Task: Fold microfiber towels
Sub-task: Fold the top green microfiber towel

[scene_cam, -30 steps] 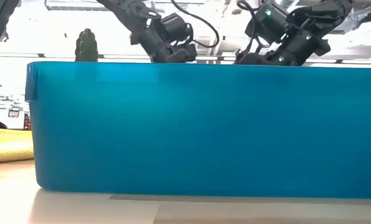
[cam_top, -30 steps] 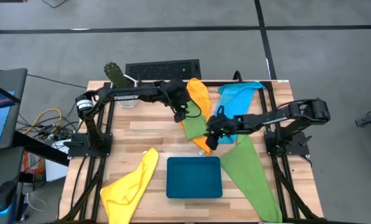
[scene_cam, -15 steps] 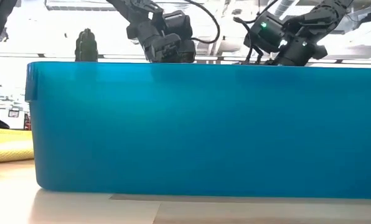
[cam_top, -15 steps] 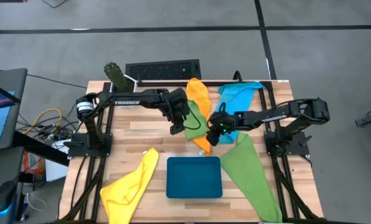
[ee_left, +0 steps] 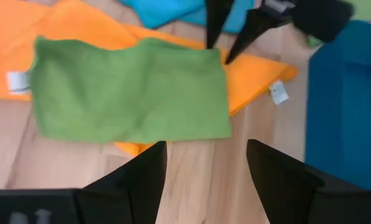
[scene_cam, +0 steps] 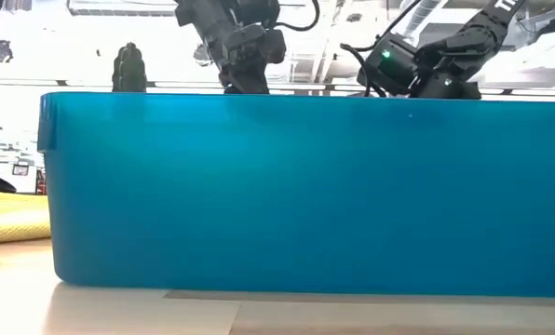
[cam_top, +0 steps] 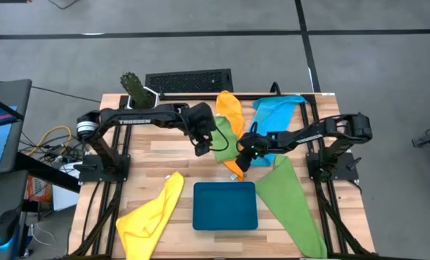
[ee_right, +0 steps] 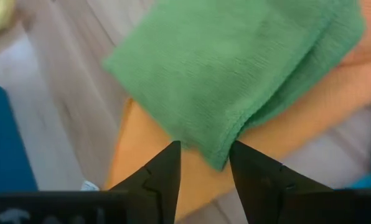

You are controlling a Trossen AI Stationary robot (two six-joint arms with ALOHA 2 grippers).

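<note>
A folded green microfiber towel (cam_top: 226, 136) (ee_left: 129, 90) lies flat on the spread orange towel (cam_top: 229, 108). My left gripper (cam_top: 200, 149) (ee_left: 204, 167) hovers open, off the green towel's left side, with bare wood below it. My right gripper (cam_top: 242, 162) (ee_right: 204, 163) is open and low at the green towel's near right corner (ee_right: 220, 155), one finger on either side of it. Untouched on the table lie a blue towel (cam_top: 276, 108), a second green towel (cam_top: 288, 196) and a yellow towel (cam_top: 151, 213).
A dark teal tray (cam_top: 225, 205) stands at the near middle of the table; its wall (scene_cam: 277, 186) fills the low view and hides the table top there. A small potted plant (cam_top: 132, 87) and a black grille (cam_top: 188, 79) sit at the far edge.
My left gripper has drawn back from above the green towel toward the table's left and near edges and risen, staying open. My right gripper has sunk a little at the towel's corner and rolled slightly. The green towel lies still.
</note>
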